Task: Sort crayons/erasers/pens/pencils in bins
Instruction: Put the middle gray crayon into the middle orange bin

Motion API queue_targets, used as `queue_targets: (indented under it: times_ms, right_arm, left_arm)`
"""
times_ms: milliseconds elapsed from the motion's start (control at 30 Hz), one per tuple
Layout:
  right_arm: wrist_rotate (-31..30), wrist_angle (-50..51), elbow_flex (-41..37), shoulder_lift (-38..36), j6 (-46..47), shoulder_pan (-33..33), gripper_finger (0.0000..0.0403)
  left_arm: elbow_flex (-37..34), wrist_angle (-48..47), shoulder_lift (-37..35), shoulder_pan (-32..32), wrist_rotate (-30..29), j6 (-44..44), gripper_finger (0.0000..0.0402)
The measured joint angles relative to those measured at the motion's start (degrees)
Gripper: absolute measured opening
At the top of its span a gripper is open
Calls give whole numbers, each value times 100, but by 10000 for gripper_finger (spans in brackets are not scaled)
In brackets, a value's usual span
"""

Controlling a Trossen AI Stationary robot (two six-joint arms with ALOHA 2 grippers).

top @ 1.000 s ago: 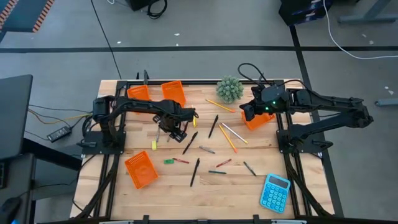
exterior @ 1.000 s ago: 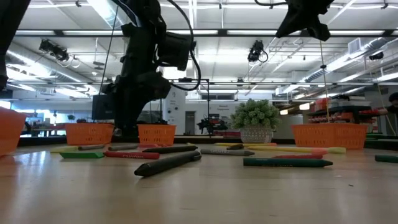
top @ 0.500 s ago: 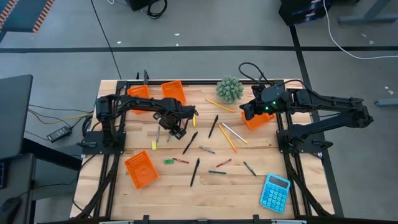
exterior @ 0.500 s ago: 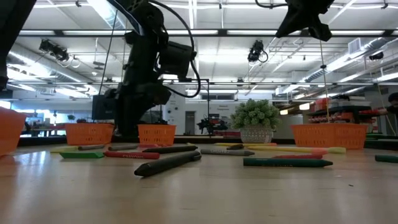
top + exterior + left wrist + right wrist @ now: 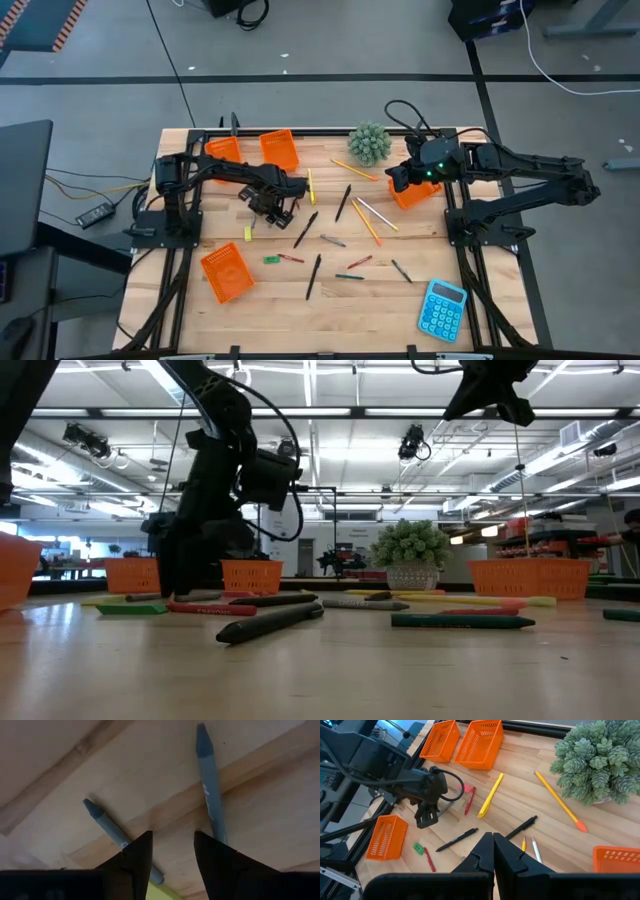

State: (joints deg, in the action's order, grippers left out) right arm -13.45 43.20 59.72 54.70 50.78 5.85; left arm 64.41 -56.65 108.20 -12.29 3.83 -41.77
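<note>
The left gripper (image 5: 268, 207) hangs low over the wooden surface (image 5: 380, 290), fingers parted and gripping nothing, with two grey crayons (image 5: 210, 780) lying right under it, one to each side of the gap. The right gripper (image 5: 393, 182) sits pinched shut and empty above an orange bin (image 5: 415, 190) beside the potted plant (image 5: 369, 143). Two more bins (image 5: 279, 149) stand side by side at the far edge (a fourth (image 5: 225, 274) sits nearer the front). Black pens (image 5: 313, 275), pencils (image 5: 365, 221), a yellow eraser (image 5: 247, 233) and a green eraser (image 5: 269, 260) are scattered across the middle. A blue calculator (image 5: 441, 309) lies at the front right corner.
</note>
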Motion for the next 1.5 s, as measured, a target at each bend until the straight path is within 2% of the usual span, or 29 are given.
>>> queue_targets:
  times_ms: [633, 800, 1133, 1500]
  right_arm:
    - [-2, 50, 0, 1, -235, -2, 8]
    - [-2, 77, -4, 0, -280, -1, 8]
    - [0, 262, -4, 2, -302, -2, 8]
    - [0, 466, -15, 2, -281, -2, 8]
  left_arm:
    - [-65, 127, -582, 56, 164, -686, 162]
    - [-54, 660, -649, 230, 351, -1132, 157]
    - [-51, 1280, -431, 483, 334, -1607, 145]
    - [-25, 1294, -55, 485, 176, -1308, 136]
